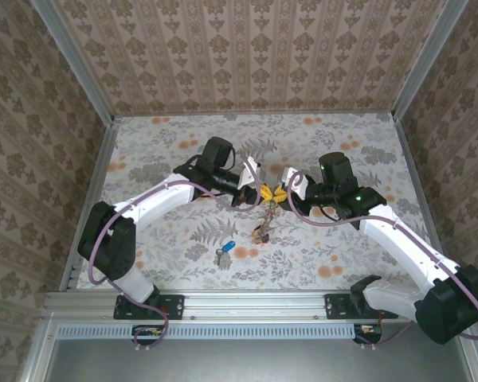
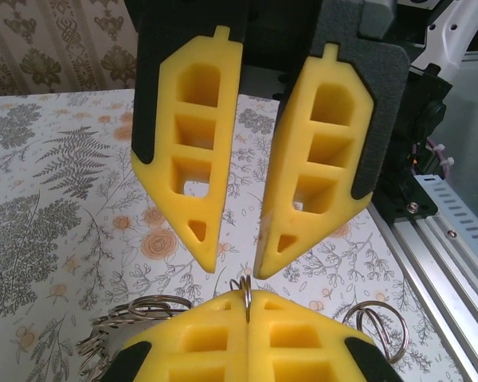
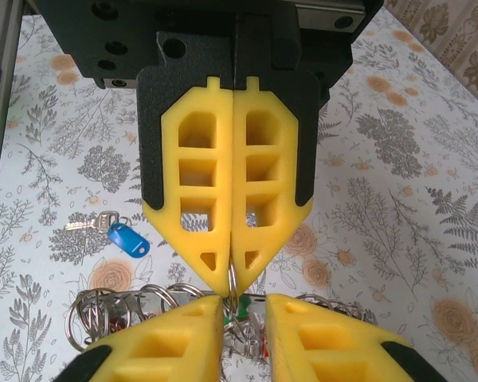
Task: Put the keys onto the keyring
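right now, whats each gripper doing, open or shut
left gripper: closed, fingers pinching a wire loop of the keyring
right gripper: fingers apart, tips at the keyring, nothing gripped

Top external: high, behind arm bases [image 1: 147, 306], looking down over whole surface [image 1: 167, 127] | left wrist: close, facing right gripper [image 2: 237, 267] | right wrist: close, facing left gripper [image 3: 233, 274] | shared: keyring [image 1: 263, 229] between them

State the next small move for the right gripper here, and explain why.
Probably close the right gripper on the keyring loop. The left gripper is shut on that loop, and the right one's jaws stand apart on either side of it. The blue-headed key lies loose on the table, so a two-sided hold on the ring seems needed first.
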You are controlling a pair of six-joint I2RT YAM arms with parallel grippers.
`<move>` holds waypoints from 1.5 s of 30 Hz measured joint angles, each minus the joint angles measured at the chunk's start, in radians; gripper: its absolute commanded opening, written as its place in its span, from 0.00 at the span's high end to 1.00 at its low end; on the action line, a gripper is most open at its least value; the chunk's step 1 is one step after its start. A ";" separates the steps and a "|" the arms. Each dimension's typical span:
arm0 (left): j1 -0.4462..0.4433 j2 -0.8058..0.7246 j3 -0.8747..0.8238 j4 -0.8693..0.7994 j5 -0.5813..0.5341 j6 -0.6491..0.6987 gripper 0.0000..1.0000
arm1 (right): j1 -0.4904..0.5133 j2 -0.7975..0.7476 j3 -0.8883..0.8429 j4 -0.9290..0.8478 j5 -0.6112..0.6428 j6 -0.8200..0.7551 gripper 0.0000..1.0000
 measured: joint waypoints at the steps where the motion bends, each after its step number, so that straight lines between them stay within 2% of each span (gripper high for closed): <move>1: 0.000 0.000 0.000 0.000 0.000 0.000 1.00 | 0.000 0.001 0.000 0.000 -0.001 0.000 0.79; 12: 0.000 0.000 0.000 -0.008 -0.002 0.000 1.00 | 0.000 0.022 0.005 0.000 -0.015 0.000 0.80; 45: -0.006 0.000 0.000 -0.049 -0.035 0.018 1.00 | 0.000 0.056 0.012 -0.019 -0.023 0.000 0.73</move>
